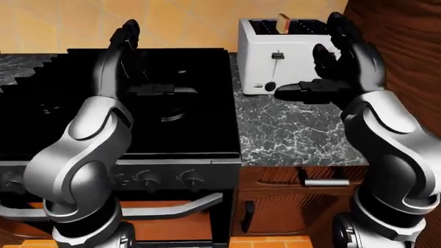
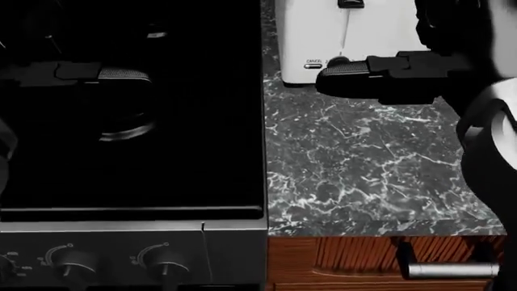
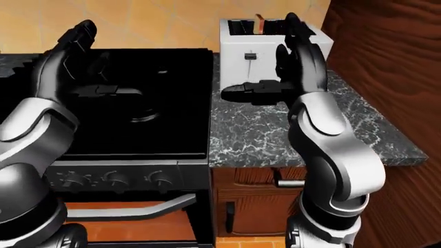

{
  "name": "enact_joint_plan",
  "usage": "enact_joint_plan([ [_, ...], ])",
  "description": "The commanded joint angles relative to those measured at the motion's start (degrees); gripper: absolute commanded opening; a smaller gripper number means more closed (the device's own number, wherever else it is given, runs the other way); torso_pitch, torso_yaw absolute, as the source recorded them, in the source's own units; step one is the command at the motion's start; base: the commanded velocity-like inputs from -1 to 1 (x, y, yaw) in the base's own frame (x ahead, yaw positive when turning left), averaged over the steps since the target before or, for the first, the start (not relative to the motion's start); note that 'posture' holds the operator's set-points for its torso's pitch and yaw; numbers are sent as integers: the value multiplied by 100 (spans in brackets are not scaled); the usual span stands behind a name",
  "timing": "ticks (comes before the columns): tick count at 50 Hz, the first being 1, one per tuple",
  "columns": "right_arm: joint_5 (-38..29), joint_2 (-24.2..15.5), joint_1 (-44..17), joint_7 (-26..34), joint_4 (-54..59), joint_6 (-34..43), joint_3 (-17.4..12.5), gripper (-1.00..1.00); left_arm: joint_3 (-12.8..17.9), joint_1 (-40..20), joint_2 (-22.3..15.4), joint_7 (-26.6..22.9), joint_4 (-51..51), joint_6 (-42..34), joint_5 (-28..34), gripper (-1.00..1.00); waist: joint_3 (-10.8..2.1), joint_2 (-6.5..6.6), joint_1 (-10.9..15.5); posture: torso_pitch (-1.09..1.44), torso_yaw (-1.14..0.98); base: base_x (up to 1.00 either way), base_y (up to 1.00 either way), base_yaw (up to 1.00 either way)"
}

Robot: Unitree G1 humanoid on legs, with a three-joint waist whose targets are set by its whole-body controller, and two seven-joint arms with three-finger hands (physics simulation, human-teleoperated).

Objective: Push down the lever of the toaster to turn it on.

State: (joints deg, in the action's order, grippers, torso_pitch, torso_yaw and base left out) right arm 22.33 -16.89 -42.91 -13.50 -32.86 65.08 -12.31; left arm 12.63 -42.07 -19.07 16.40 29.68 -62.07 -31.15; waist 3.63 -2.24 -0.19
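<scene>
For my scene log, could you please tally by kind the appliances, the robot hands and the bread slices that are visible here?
Appliances: 2, the white two-slot toaster and the black gas stove.
Robot hands: 2, the left hand and the right hand.
Bread slices: 1, the tan slice in the toaster.
Total: 5.

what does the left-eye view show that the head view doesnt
Only the left-eye view shows the toaster's slots with the bread slice, the tiled wall, and the oven handle. Only the head view shows the CANCEL label legibly. Both share the lever, the two hands, stove, countertop and drawer handle.
</scene>
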Motion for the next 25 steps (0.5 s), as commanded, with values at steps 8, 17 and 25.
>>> enact_joint_plan([
  [8,-2,-73,-624,-140,-682,414,56,100,205,-244,-109,97,258,163,-3,100,-215,516,-50,0,0,4,0,0],
  [17,-8,-45,-835,-172,-895,747,5,100,186,-252,-135,151,255,186,-38,100,-129,193,72,0,0,0,0,0],
  [25,84,-47,-1086,-251,-1094,1075,-52,100,155,-230,-124,129,263,213,-5,100,-193,220,46,0,0,0,0,0],
])
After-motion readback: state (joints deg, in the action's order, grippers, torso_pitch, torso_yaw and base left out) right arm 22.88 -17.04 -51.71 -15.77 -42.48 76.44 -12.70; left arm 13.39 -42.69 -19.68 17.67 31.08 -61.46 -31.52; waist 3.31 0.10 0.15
